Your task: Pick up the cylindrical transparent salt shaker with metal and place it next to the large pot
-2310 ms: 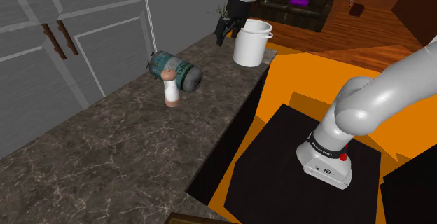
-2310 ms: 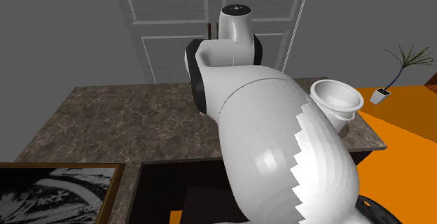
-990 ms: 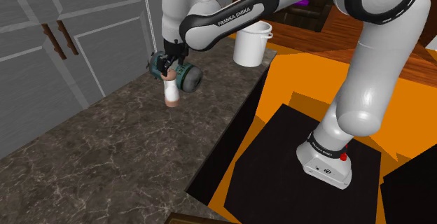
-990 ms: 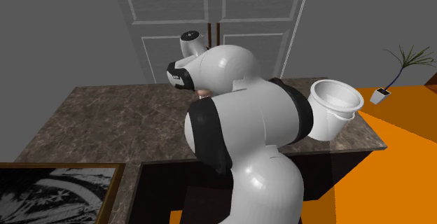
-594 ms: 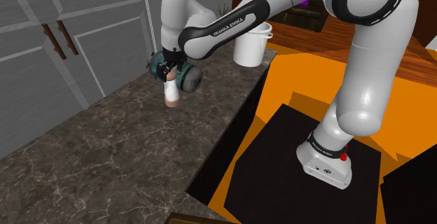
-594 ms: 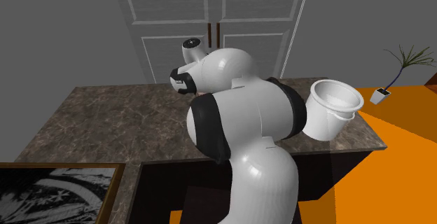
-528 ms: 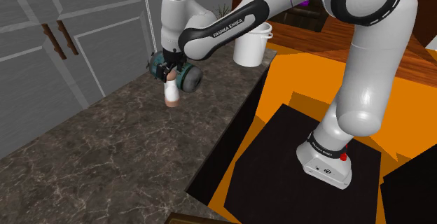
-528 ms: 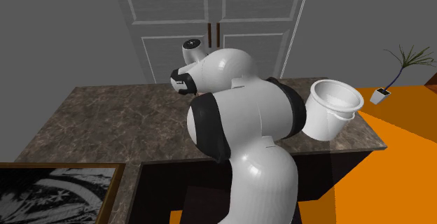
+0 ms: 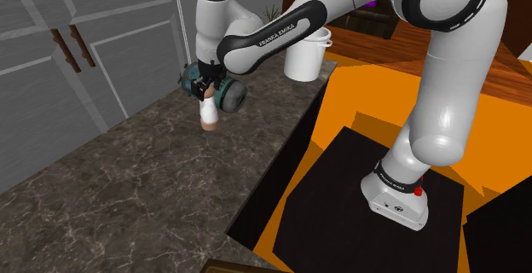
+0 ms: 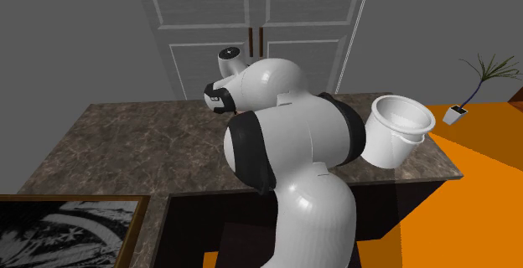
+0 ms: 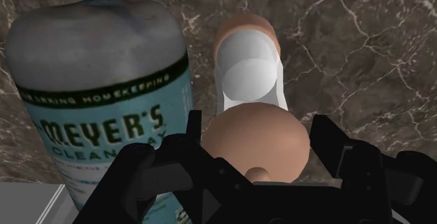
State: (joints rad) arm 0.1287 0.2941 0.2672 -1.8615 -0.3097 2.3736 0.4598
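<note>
The salt shaker (image 9: 208,114) stands upright on the dark marbled countertop (image 9: 145,186), a pale body with copper-coloured top and base. My gripper (image 9: 205,90) comes down on it from above. In the wrist view the two black fingers (image 11: 195,133) press against either side of the shaker's rounded copper cap (image 11: 255,140), so my gripper (image 11: 258,128) is shut on the salt shaker (image 11: 248,75). The large white pot (image 9: 305,54) stands farther along the counter toward the shoulder view's upper right, also near the counter's right end in the second exterior view (image 10: 401,128).
A teal-labelled soap bottle (image 9: 227,93) lies on its side right beside the shaker (image 11: 105,96). Grey cabinet doors (image 9: 77,49) back the counter. The counter's front edge (image 9: 281,156) drops off toward the stand. In the second exterior view the arm (image 10: 285,141) hides the shaker.
The arm swung from the pot to the shaker. Over the last second the hand stayed almost still at the shaker's cap. The shaker stays put.
</note>
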